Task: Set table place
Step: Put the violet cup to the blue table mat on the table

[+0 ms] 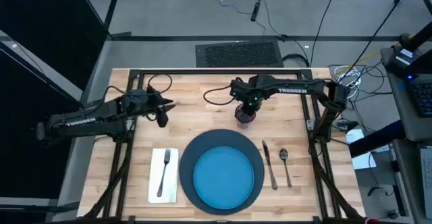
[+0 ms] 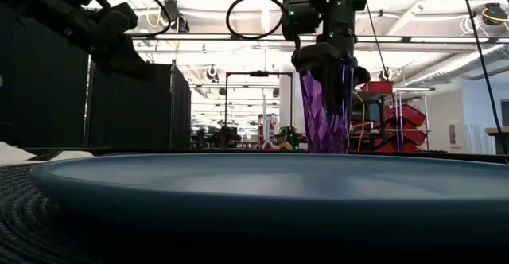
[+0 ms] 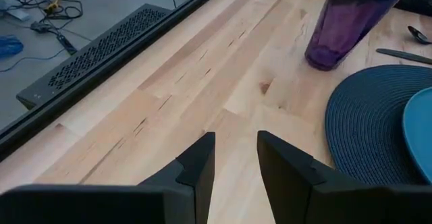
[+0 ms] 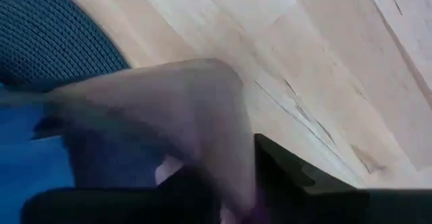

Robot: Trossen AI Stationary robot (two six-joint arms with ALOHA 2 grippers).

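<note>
Purple cup (image 1: 244, 115) first: it stands upright on the pale wooden bench (image 1: 196, 92), just beyond the far rim of the dark navy round placemat (image 1: 191, 150), and the right gripper (image 1: 248, 105) sits over its top with the jaws closed on its rim. From table height the cup (image 2: 327, 109) shows as a tall faceted purple glass with the right gripper (image 2: 324, 53) clamped at its mouth, its foot hidden behind the plate's edge, so whether it touches the wood I cannot tell from there; the left wrist view shows its base (image 3: 329, 52) resting on the planks just beside the woven mat (image 3: 368, 126). On the mat lies the bright blue plate (image 1: 225, 175), centred. To the plate's left a white napkin (image 1: 164, 175) lies on the bench with a metal fork (image 1: 163, 172) on top of it, lengthways. To the plate's right lie a knife (image 1: 268, 163) and then a spoon (image 1: 285, 165), side by side, apart from each other and off the mat. The left gripper (image 1: 166, 106) hangs above bare wood at the far left of the bench, well apart from the setting, its jaws narrowly parted and holding nothing, its two dark fingers (image 3: 197, 173) pointing across empty planks.
</note>
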